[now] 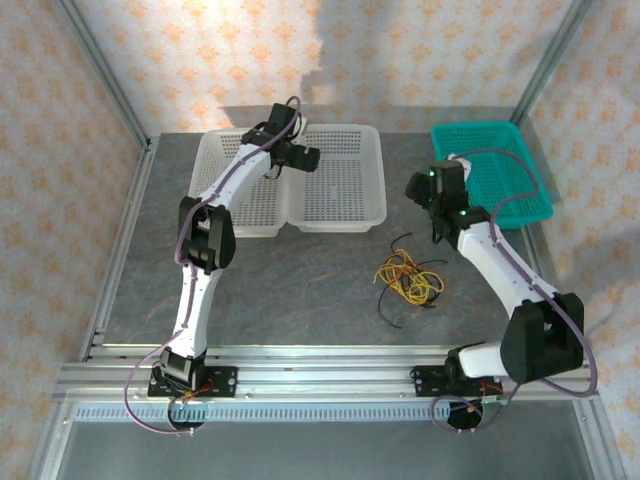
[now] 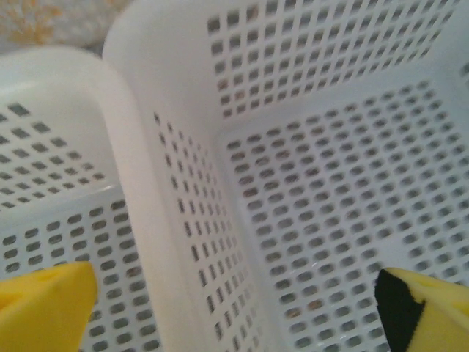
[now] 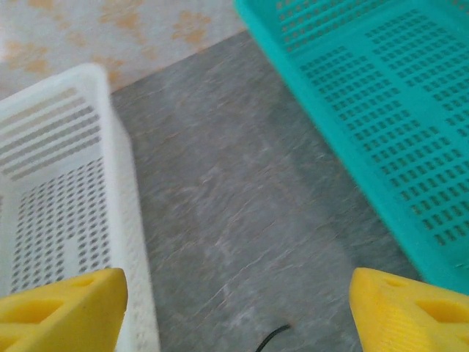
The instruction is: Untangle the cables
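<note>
White baskets (image 1: 340, 185): perforated plastic, smooth, slight gloss. Teal basket (image 3: 381, 110): perforated plastic, smooth, low sheen. Table (image 1: 300, 290): grey, matt, faintly streaked like stone. Frame rails (image 1: 330, 365): ribbed bare metal, satin finish. Cables (image 1: 408, 275): thin, smooth-jacketed. Right gripper (image 3: 234, 312) fingers (image 3: 66, 308): yellow, matt plastic.

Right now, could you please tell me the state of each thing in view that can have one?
Thin black, yellow and orange cables: tangled in one heap on the grey table, held by nothing.
Two white perforated plastic baskets: upright, side by side, touching.
Teal perforated plastic basket: upright, apart from the white ones.
Left gripper: open, empty, over the white baskets.
Right gripper: open, empty, above the table.
</note>
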`<state>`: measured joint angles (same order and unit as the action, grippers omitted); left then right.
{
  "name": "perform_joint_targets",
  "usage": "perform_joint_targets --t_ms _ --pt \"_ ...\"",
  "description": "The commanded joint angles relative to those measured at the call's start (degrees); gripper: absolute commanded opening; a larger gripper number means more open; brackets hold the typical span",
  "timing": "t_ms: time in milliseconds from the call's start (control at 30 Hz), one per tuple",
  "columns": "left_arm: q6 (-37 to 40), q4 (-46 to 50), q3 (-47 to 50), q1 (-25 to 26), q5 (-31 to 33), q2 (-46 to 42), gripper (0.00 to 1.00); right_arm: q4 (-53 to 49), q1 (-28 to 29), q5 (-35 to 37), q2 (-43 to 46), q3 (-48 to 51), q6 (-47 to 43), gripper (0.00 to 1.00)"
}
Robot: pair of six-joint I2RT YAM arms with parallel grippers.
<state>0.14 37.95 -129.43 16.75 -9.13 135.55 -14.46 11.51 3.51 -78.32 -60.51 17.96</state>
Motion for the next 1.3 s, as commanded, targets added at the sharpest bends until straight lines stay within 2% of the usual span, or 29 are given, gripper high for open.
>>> perform_joint_targets --t_ms 0,133,400,500,633,800,1000,1133,1267 --pt "-4.2 -0.3 -0.2 -0.2 -3.3 -4.0 0.99 -5.1 -3.4 0.5 -3.7 -4.9 -0.3 0.80" --pt "-8.1 -5.7 7.8 -0.1 -5.1 -11.7 0.99 -6.6 -7.0 -1.8 -8.9 -9.3 -1.5 0.80" --pt "-20.3 -25.6 36.6 0.5 -3.7 -32.4 0.99 -6.8 -12.0 -9.1 -19.9 -16.8 -4.0 0.80" --pt "-23.0 -28.6 43.3 0.7 -4.3 -36.5 0.99 -7.1 -12.7 -9.7 -23.4 -19.8 -5.4 0.80" --pt "-25.6 -28.0 48.2 0.7 -6.0 -39.0 0.99 -8.6 -12.7 -9.6 -28.3 -24.6 -7.6 0.78" --pt "-31.0 -36.1 60.7 0.8 -6.3 -44.5 0.99 -11.5 -12.7 -10.1 -34.6 -31.2 -10.9 0.74" --pt "-33.0 -37.9 64.8 0.7 -7.3 -46.9 0.99 -14.7 -12.7 -10.7 -38.9 -35.9 -13.3 0.73" --pt "-29.6 -38.7 64.8 0.7 -8.7 -47.0 0.99 -15.3 -12.6 -14.8 -39.6 -36.5 -14.5 0.68" --pt "-26.7 -34.9 62.2 0.7 -6.1 -45.3 0.99 -14.5 -11.6 -17.7 -39.6 -36.1 -15.3 0.66"
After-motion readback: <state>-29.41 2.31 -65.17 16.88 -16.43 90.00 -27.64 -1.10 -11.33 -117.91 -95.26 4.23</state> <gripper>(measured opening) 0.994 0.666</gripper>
